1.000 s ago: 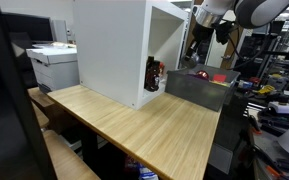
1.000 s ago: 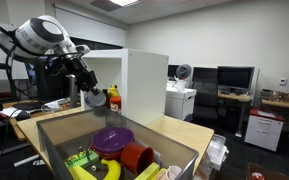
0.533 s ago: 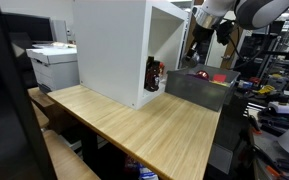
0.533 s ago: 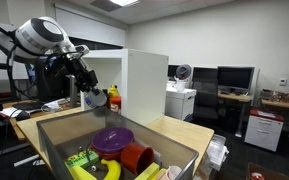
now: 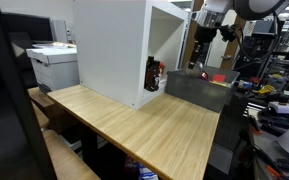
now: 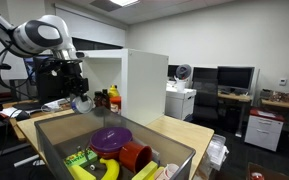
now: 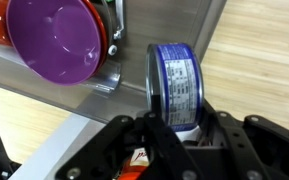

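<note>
Office lab, wooden tabletop [image 5: 134, 120] with white cabinet [image 5: 109, 45] and grey bin [image 5: 199, 90]: my gripper [image 7: 182, 125] is clamped on a blue-labelled can [image 7: 174, 75], held just outside the bin's wall

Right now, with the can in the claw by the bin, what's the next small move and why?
Probably slide the can sideways over the wooden table before lowering. The claw is shut on it, and the wrist view shows it right by the bin's wall, near the purple bowl; straight down might clip that edge.
</note>
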Action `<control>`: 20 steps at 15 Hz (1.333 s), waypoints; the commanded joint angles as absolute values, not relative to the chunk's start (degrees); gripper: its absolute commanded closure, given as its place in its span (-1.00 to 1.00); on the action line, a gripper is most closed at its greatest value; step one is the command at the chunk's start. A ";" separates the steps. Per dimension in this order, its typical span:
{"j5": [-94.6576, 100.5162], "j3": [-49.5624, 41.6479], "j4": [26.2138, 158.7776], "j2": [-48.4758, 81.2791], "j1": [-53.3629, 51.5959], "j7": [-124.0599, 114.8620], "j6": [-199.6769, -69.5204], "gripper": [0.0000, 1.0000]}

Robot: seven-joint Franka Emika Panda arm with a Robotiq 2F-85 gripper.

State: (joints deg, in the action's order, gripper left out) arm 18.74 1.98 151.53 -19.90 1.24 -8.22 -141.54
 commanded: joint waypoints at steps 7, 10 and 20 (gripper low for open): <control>4.72 -1.38 148.54 -25.09 -0.46 -0.48 -133.63 0.75; 2.42 -1.51 148.01 -24.97 -0.90 0.58 -131.84 0.75; 1.53 -0.42 148.05 -21.08 -2.34 0.93 -132.73 0.75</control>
State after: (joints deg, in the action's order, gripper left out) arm 2.75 -0.71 148.23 -21.89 -2.12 -1.28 -132.12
